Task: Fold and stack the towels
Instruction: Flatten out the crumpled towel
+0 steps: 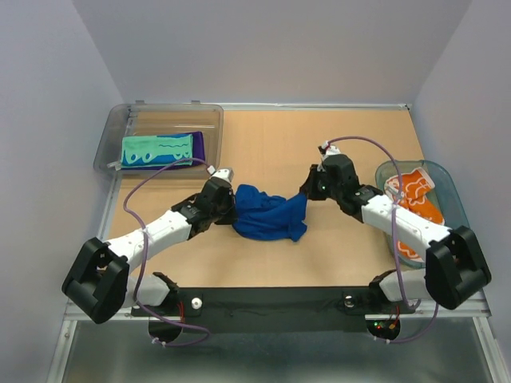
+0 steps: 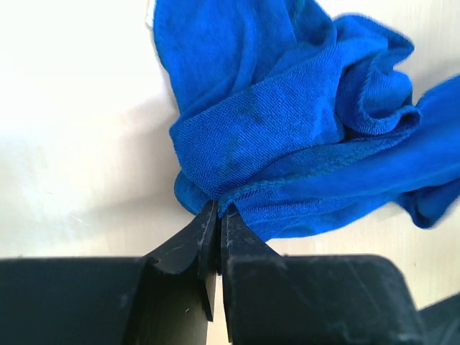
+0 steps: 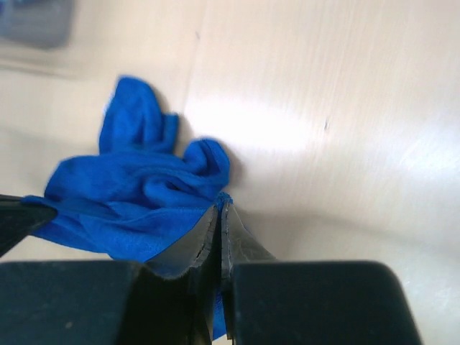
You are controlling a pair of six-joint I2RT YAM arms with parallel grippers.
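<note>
A crumpled royal blue towel [image 1: 267,214] lies mid-table between both arms. My left gripper [image 2: 218,210] is shut on the towel's left edge [image 2: 287,144], the hem pinched between its tips. My right gripper [image 3: 221,205] is shut on the right corner of the same blue towel [image 3: 136,194], a bit of cloth poking out above the tips. A folded mint green towel with teal squiggles [image 1: 156,149] rests on a purple towel [image 1: 199,146] in the clear grey bin [image 1: 120,128]. The white towel with orange flower prints [image 1: 415,195] sits in the teal basket [image 1: 451,191].
The grey bin stands at the back left corner and the teal oval basket at the right edge, beside the right arm. Purple cables loop over both arms. A black strip [image 1: 271,307] runs along the near table edge.
</note>
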